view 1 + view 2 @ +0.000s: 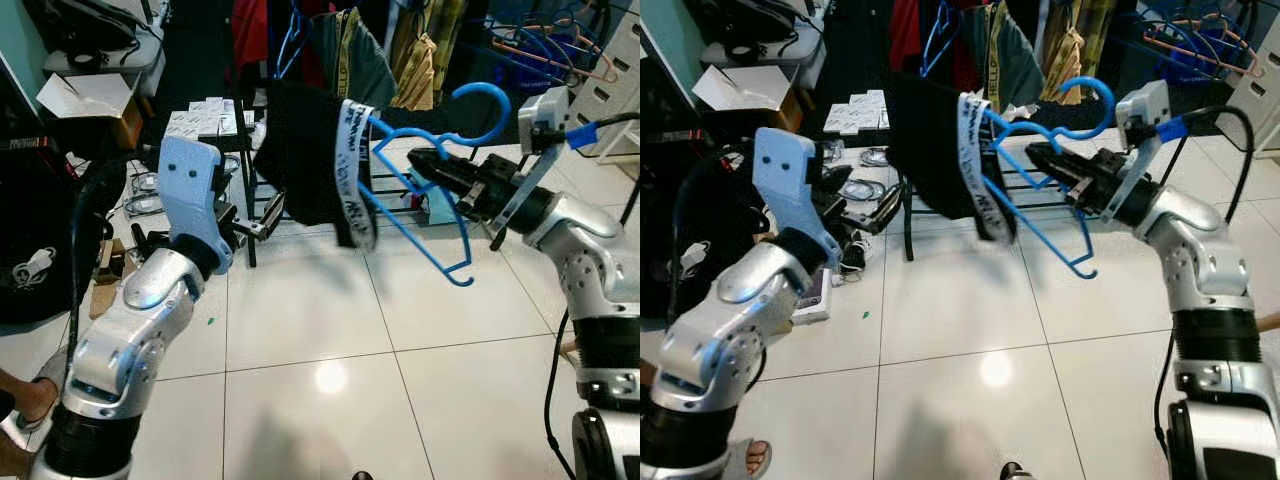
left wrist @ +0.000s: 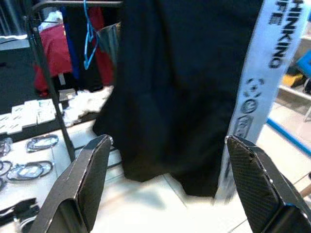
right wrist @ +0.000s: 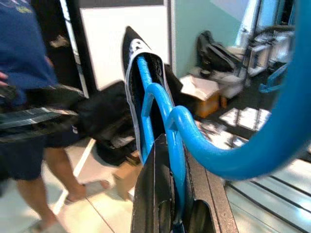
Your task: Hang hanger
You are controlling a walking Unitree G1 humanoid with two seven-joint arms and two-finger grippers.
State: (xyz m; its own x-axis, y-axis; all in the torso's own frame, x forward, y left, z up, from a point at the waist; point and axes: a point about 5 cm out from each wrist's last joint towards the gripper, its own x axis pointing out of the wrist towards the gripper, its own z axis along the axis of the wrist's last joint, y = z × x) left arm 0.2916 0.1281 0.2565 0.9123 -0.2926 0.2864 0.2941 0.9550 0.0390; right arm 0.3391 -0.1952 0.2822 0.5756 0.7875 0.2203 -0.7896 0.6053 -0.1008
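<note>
The right gripper (image 1: pixel 432 165) is clamped tight on the blue hanger (image 1: pixel 420 195), its two black fingers pinching the plastic just below the hook, as the right wrist view shows with the blue bar (image 3: pixel 171 141) squeezed between them. That hanger is up in the air over the white tiled floor (image 1: pixel 330 330), hook curling up near the right wrist, one arm pointing down toward the tiles. Draped over its other end is a black garment (image 1: pixel 305 155) with a white printed band (image 1: pixel 350 170) running down its edge.

Over on the other side, the left gripper (image 2: pixel 170 184) is spread wide, fingers (image 2: pixel 85 179) well apart, pointed straight at the hanging black cloth without touching it. The left arm (image 1: pixel 150 300) is raised at about the same level, just beside the garment.

Behind the garment stands a dark clothes rack (image 1: pixel 245 190), with more clothes and another blue hanger (image 1: pixel 290 40) hanging further back. Small white packets (image 1: pixel 205 118) and coiled cables (image 1: pixel 145 190) lie on the floor near the rack's foot. A person's legs (image 3: pixel 41 174) in dark shorts show in the right wrist view, standing well apart from the hanger, and a sandalled foot (image 1: pixel 35 400) sits at the left edge by the left arm.
</note>
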